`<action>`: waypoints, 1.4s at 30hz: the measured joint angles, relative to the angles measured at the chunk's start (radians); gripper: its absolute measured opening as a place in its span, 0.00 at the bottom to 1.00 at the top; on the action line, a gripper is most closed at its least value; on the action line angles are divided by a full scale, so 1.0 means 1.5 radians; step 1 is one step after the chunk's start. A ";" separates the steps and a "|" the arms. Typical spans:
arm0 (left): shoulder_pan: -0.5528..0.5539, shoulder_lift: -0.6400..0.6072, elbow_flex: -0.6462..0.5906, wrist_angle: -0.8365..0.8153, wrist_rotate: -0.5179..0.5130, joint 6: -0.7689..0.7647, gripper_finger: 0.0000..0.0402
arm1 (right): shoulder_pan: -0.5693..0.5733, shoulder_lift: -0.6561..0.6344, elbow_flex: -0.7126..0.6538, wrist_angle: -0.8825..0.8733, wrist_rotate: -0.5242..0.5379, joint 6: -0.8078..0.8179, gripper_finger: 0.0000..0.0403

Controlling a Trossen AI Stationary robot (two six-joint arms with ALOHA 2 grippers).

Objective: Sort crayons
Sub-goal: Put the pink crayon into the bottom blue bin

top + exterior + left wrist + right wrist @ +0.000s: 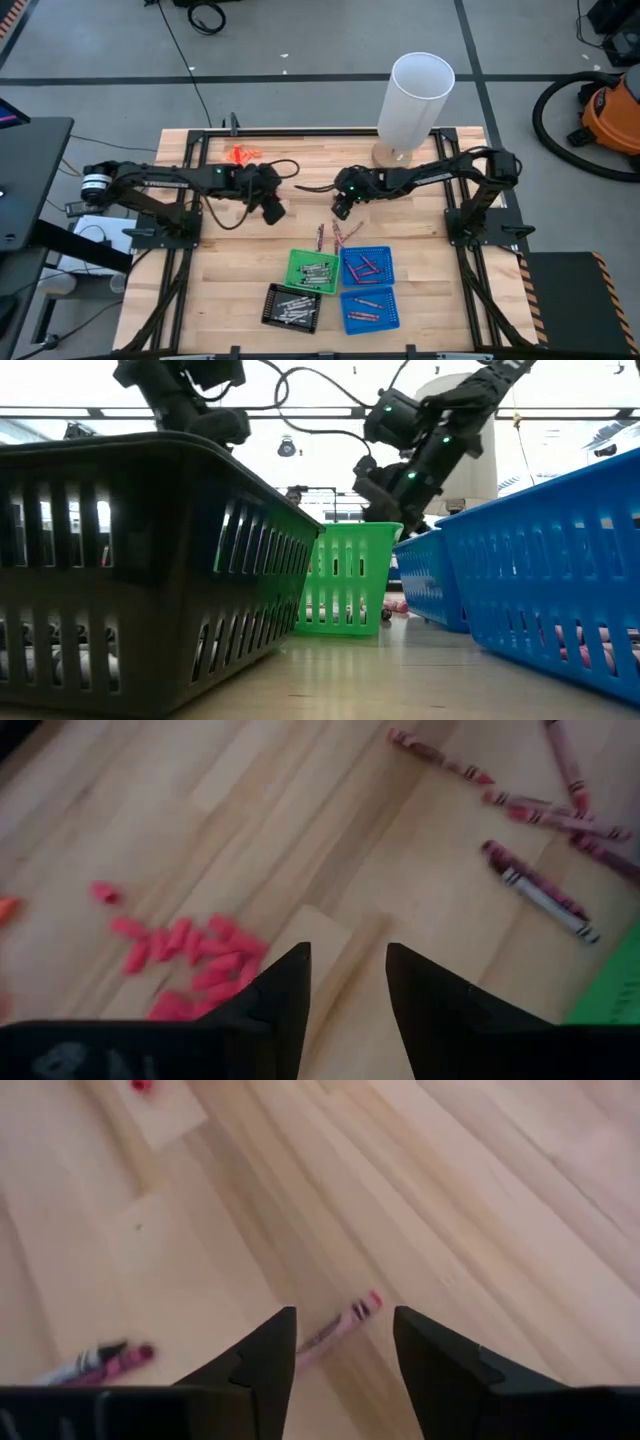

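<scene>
Several loose crayons (335, 235), maroon and grey-silver, lie flat on the wooden table (230, 300) just beyond the trays. They also show in the left wrist view (540, 890). My right gripper (340, 210) hangs open above the table. In its wrist view (345, 1317) one maroon crayon (340, 1323) lies on the wood between the fingertips, untouched, and another crayon (95, 1362) lies off to the side. My left gripper (272, 212) is open and empty (348, 970), above bare wood beside the crayons.
A green tray (313, 270) and a black tray (292, 306) hold grey crayons. Two blue trays (366, 265) (367, 308) hold red ones. Coral-pink bits (190, 955) lie near my left gripper. Orange bits (240, 153) and a white cylinder (412, 100) are at the far edge.
</scene>
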 joint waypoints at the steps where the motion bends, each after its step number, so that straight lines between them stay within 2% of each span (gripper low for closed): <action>1: 0.001 -0.006 0.000 -0.006 -0.005 0.000 0.35 | 0.004 0.005 0.004 -0.007 0.010 0.004 0.45; 6: 0.004 -0.026 0.003 0.006 -0.020 -0.005 0.35 | 0.033 0.025 0.010 -0.005 0.040 0.008 0.49; 11: 0.004 -0.034 0.003 0.002 -0.019 -0.008 0.35 | 0.060 0.041 0.010 0.001 0.099 0.037 0.52; 15: 0.004 -0.038 0.002 -0.024 -0.018 0.024 0.35 | 0.074 0.040 0.010 0.002 0.145 0.035 0.56; 19: 0.004 -0.078 0.003 -0.015 -0.017 0.088 0.35 | 0.080 0.047 0.010 0.010 0.165 0.036 0.60; 25: 0.025 -0.138 0.003 -0.018 -0.025 0.184 0.35 | 0.086 0.078 0.010 0.039 0.167 0.040 0.60; 31: 0.048 -0.146 0.003 -0.034 -0.025 0.194 0.35 | 0.099 0.101 0.010 0.076 0.177 0.053 0.57; 36: 0.052 -0.144 0.002 -0.058 -0.025 0.200 0.35 | 0.103 0.108 0.007 0.064 0.172 0.065 0.57; 42: 0.053 -0.144 0.002 -0.064 -0.025 0.209 0.35 | 0.099 0.113 0.007 0.048 0.120 0.084 0.57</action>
